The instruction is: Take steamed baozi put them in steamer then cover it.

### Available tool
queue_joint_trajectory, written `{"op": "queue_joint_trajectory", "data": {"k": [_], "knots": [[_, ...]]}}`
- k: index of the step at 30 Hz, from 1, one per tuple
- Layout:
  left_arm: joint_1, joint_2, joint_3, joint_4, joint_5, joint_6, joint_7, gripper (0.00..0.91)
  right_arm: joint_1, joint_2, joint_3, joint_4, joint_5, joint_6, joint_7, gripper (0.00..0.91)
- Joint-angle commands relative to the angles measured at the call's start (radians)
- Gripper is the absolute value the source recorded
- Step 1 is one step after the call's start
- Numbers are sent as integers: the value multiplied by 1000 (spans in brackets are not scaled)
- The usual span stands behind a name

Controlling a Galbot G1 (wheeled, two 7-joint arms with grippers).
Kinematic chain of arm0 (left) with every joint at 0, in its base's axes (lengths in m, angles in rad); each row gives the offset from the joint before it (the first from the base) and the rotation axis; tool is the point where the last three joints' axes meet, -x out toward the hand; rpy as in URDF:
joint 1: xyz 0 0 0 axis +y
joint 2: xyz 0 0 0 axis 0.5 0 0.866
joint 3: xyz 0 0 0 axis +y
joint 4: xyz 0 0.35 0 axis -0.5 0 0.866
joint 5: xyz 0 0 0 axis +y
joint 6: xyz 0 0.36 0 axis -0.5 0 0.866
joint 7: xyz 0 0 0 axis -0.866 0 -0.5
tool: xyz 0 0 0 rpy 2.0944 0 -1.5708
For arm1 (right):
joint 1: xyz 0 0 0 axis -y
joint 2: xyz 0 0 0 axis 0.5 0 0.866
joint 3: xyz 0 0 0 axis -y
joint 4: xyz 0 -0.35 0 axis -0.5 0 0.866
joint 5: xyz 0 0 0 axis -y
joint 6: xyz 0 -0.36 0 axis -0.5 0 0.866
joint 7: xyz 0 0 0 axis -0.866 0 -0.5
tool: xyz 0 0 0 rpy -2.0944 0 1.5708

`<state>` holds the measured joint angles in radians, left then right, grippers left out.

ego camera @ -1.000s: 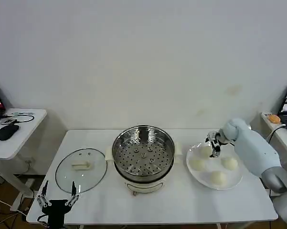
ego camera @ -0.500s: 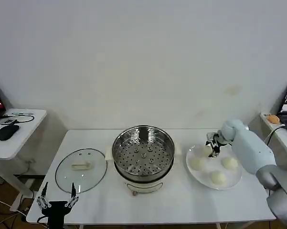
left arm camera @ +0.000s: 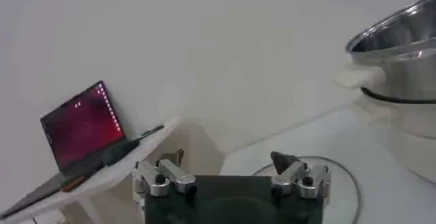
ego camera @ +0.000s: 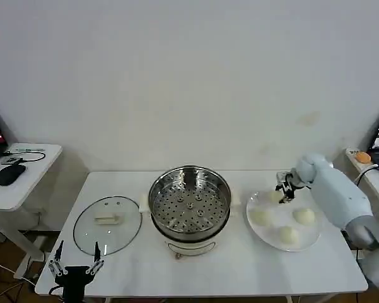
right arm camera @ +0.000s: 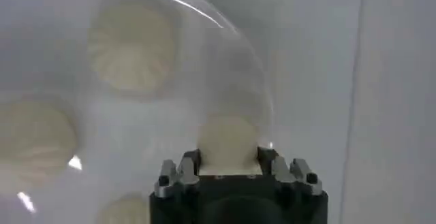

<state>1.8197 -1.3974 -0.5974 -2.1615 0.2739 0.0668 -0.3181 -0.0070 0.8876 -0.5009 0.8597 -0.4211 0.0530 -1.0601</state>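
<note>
Right gripper (ego camera: 284, 191), fingers clamped on one small round off-white dough bun (right arm camera: 228, 144) above the flat white plate's (ego camera: 315, 235) far edge; round shiny stainless-steel steamer (ego camera: 189, 202) lies toward robot's left, lid off; left gripper (ego camera: 75, 265) parked, fingers apart.

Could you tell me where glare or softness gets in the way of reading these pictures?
Right wrist view: soft throughout; bright glints on the plate rim; the steamed baozi between the right tool fingers looks smeared. Head view: evenly lit, with reflections on the steamer wall. Left wrist view: the steamer is bright and slightly blurred; the laptop screen glows red.
</note>
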Motion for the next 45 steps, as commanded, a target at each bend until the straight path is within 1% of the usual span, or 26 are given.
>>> {"op": "queue_joint_trajectory", "data": {"k": [1, 2, 3, 4, 6, 7, 9, 11, 13, 14, 15, 18, 22, 24, 25, 27, 28, 30, 32, 33, 36, 39, 45], "knots": [[1, 0, 0, -1, -1, 1, 0, 907, 61, -103, -99, 162, 112, -12, -15, 574], [0, 1, 1, -1, -1, 1, 0, 907, 78, -119, -125, 189, 145, -14, -13, 574], [-1, 2, 2, 0, -3, 1, 0, 907, 123, -164, -171, 264, 213, -11, 1, 574], [-2, 2, 2, 1, -4, 1, 0, 907, 133, -173, -183, 281, 228, -12, 4, 574], [-7, 4, 4, 5, -5, 1, -1, 907, 209, -215, -261, 370, 307, -10, 24, 574], [-8, 5, 5, 7, -6, 1, -2, 907, 236, -231, -293, 406, 315, -7, 29, 574], [-11, 7, 4, 6, -6, 1, -4, 907, 289, -241, -352, 466, 308, 17, 36, 574], [-10, 11, -1, 2, -9, 1, -6, 907, 360, -245, -416, 509, 321, 28, 44, 574], [-9, 15, -6, 0, -16, 2, -6, 907, 438, -229, -497, 536, 357, 40, 60, 574], [-9, 17, -8, 1, -22, 2, -6, 907, 481, -208, -537, 543, 373, 55, 82, 574], [-9, 18, -10, 1, -28, 2, -6, 907, 499, -196, -550, 543, 374, 69, 93, 574], [-16, 18, -18, 1, -53, 12, -3, 907, 584, -116, -629, 538, 394, 107, 131, 574], [-24, 16, -25, -9, -68, 23, 1, 907, 625, -9, -681, 516, 415, 161, 192, 574], [-32, 16, -28, -8, -70, 25, 1, 907, 626, 41, -694, 508, 400, 193, 217, 574], [-35, 16, -28, -9, -71, 27, 2, 907, 623, 75, -706, 508, 394, 207, 243, 574], [-41, 16, -29, -12, -71, 31, 3, 907, 616, 107, -713, 510, 384, 223, 250, 574], [-43, 17, -29, -16, -72, 33, 5, 907, 607, 140, -731, 514, 364, 249, 267, 574], [-45, 22, -32, -22, -74, 40, 7, 907, 599, 168, -746, 515, 330, 276, 280, 574], [-42, 27, -39, -30, -79, 46, 9, 907, 594, 203, -765, 516, 275, 323, 295, 584], [-41, 30, -39, -32, -80, 47, 9, 907, 593, 210, -768, 514, 269, 335, 298, 584], [-34, 36, -44, -33, -82, 48, 8, 907, 581, 243, -773, 491, 206, 391, 317, 584], [-34, 36, -48, -34, -84, 48, 7, 907, 568, 269, -775, 458, 121, 445, 336, 584], [-30, 30, -47, -37, -87, 46, 0, 907, 527, 299, -775, 391, -9, 500, 354, 584]]}}
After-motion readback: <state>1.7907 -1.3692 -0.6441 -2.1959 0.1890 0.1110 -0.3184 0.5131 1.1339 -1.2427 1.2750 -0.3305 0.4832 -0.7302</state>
